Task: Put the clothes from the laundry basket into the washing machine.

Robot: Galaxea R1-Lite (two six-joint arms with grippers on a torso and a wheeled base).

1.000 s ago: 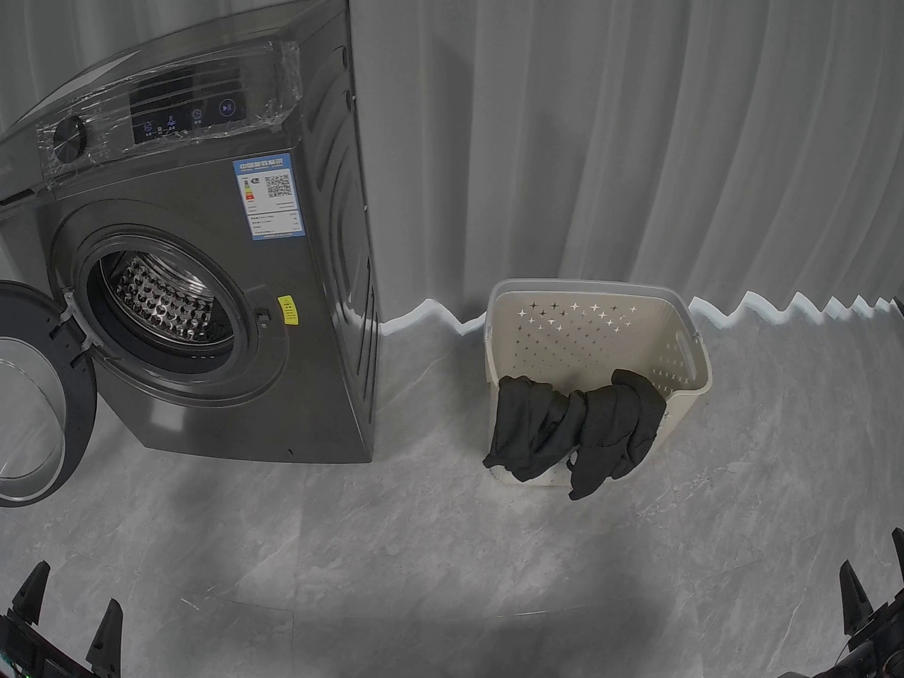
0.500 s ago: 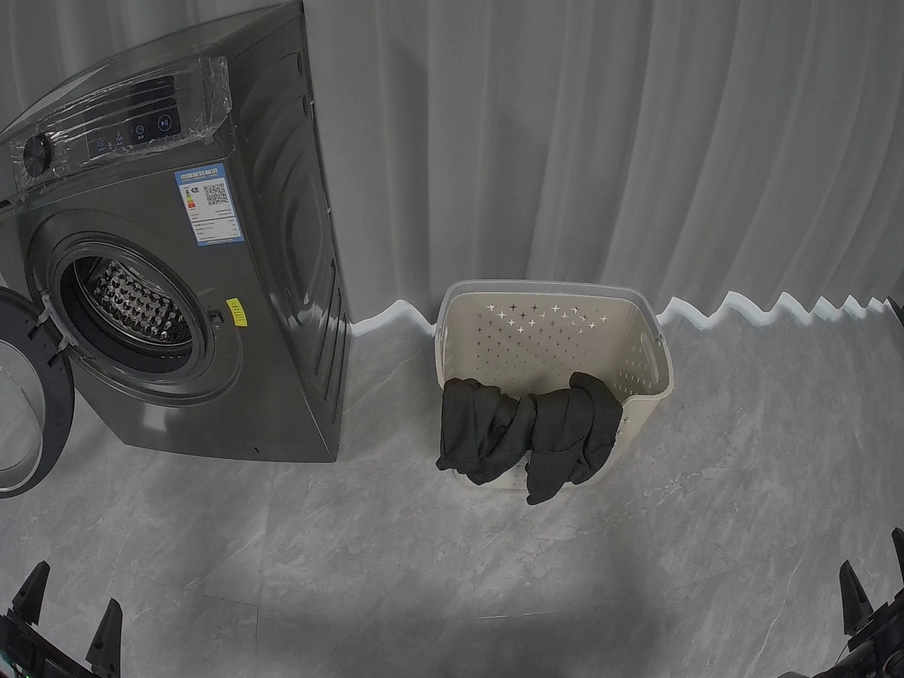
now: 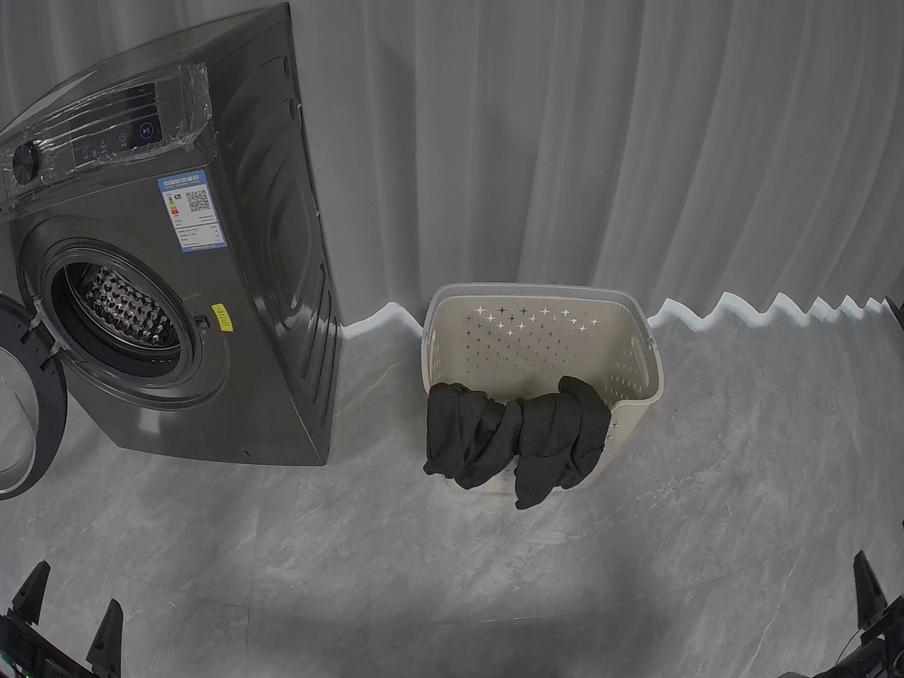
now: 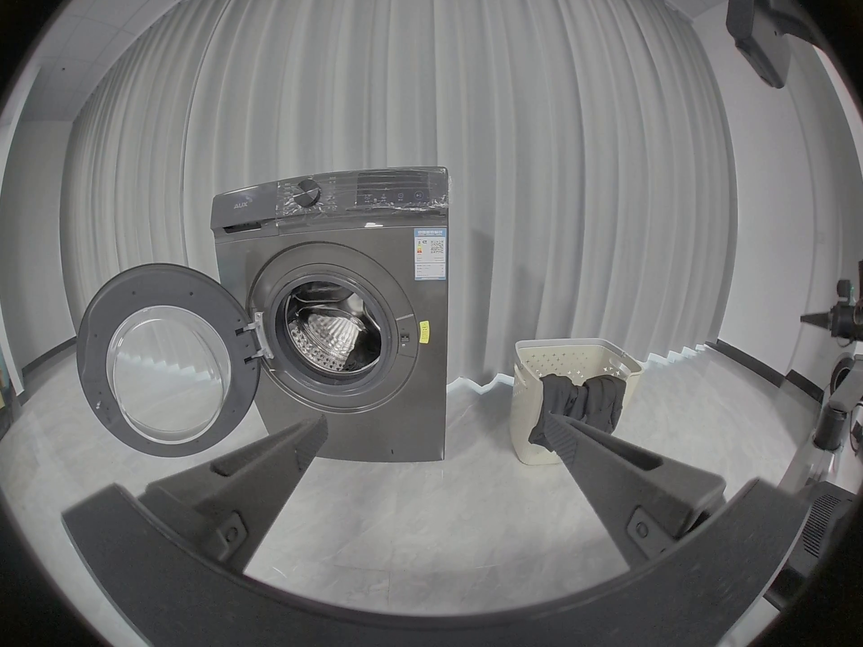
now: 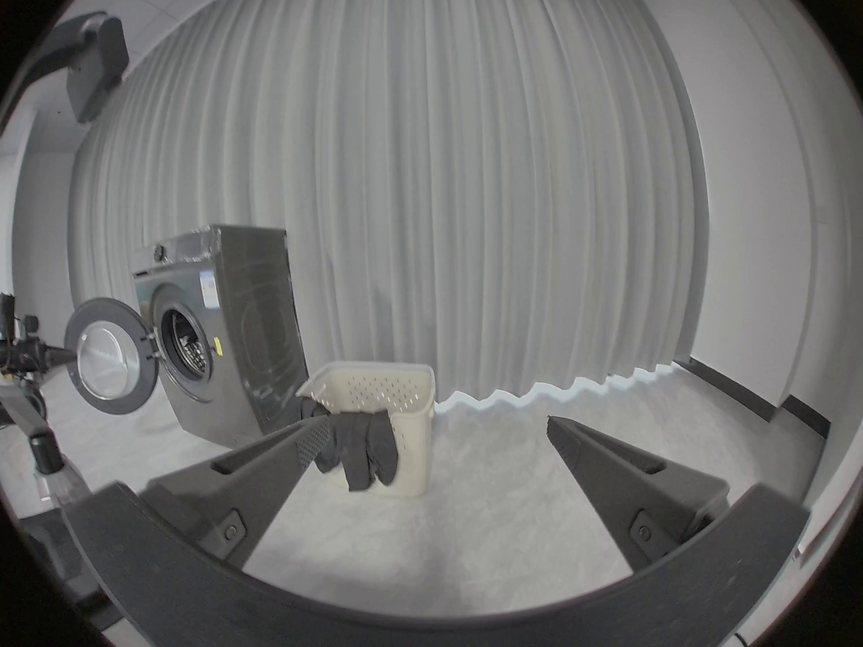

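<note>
Clothes (image 3: 513, 435), a dark bundle, hang over the near rim of the laundry basket (image 3: 537, 331), which stands on the floor just right of the washing machine (image 3: 264, 237). The machine's door (image 3: 55, 397) is swung open to the left, exposing the drum. The left gripper (image 3: 75, 586) and right gripper (image 5: 436, 424) sit low and near, both spread wide and empty, well apart from the basket. The step in hand looks like the approach. Next, one arm needs to reach the basket and pinch the draped cloth at the rim.
</note>
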